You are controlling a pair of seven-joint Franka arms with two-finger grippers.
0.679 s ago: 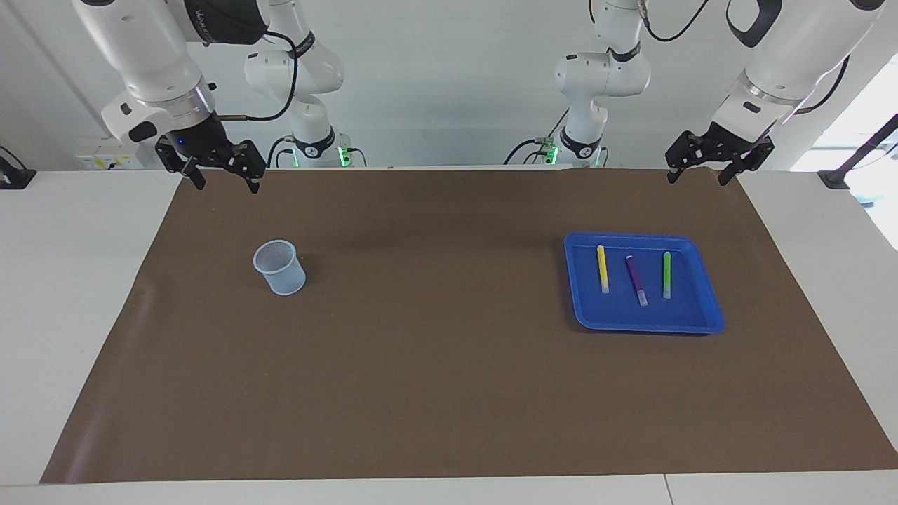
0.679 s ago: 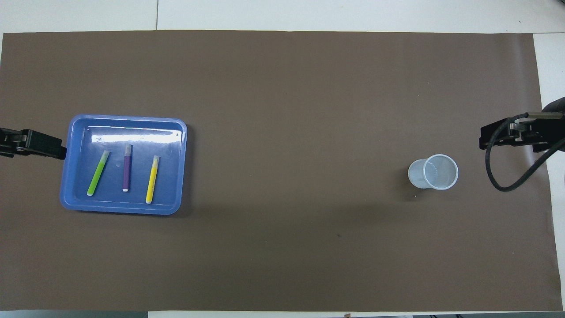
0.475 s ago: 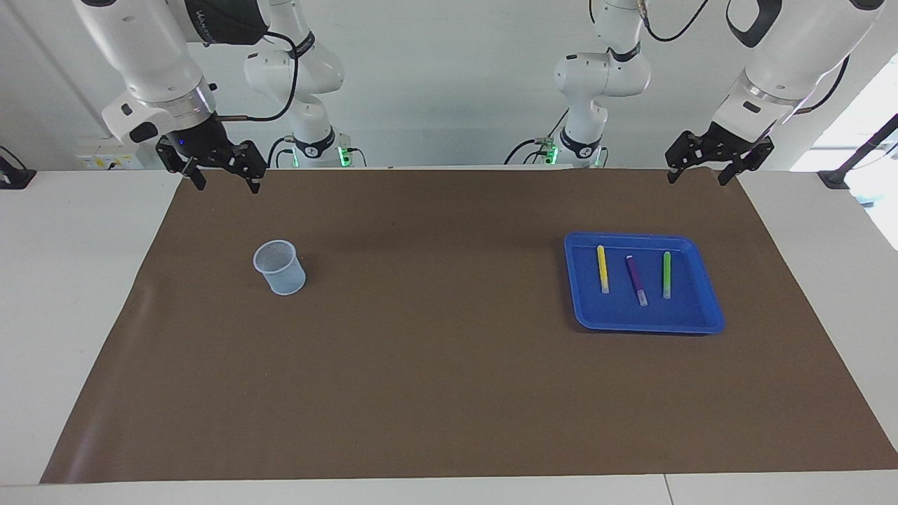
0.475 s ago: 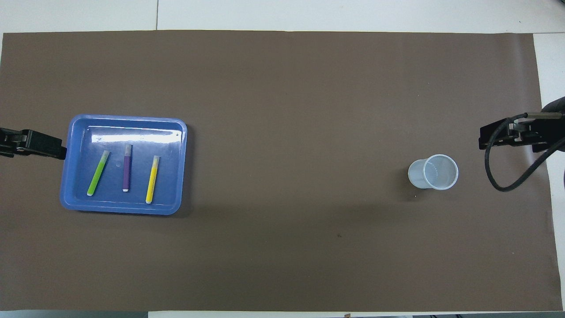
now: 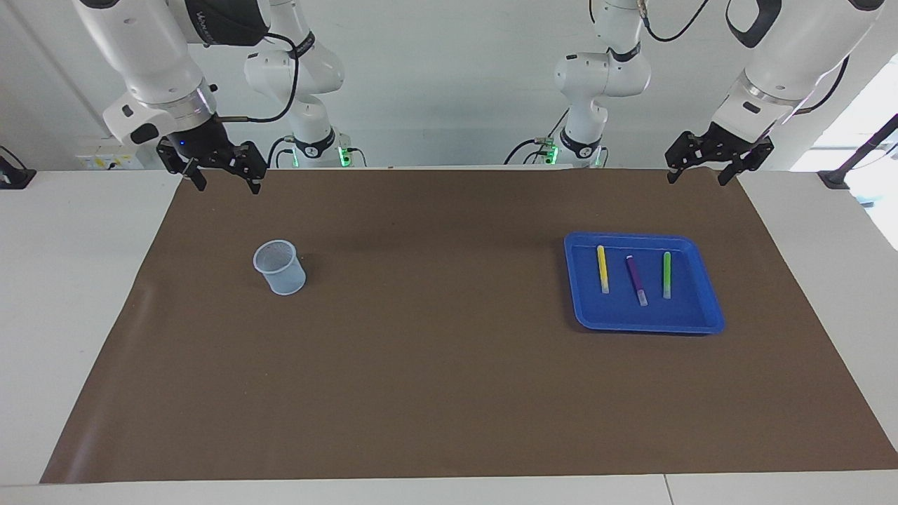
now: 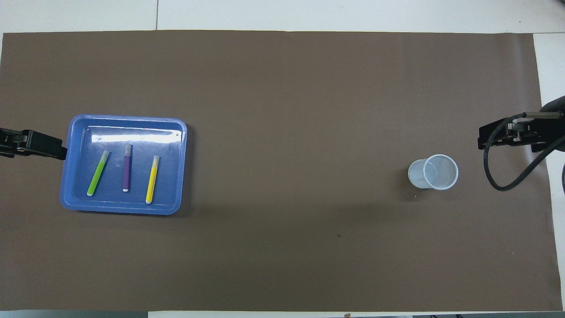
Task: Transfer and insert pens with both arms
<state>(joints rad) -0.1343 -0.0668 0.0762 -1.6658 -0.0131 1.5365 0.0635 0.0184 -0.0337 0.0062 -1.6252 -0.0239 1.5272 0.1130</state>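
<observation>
Only the facing view shows both grippers whole; left hand (image 5: 697,176) and right hand (image 5: 223,182) hang with fingers spread, empty. Three pens (image 6: 126,167) lie in one blue tray (image 6: 182,176); one cup (image 6: 433,172) stands on the tabletop (image 6: 282,110).

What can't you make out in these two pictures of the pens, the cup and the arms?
- Overhead view: left gripper and right gripper are cut off by the picture's edges.
- Facing view: the inside of the translucent plastic cup is hidden by its wall.
- Both views: any print on the yellow, purple and green marker pens in the blue plastic tray is too small.
</observation>
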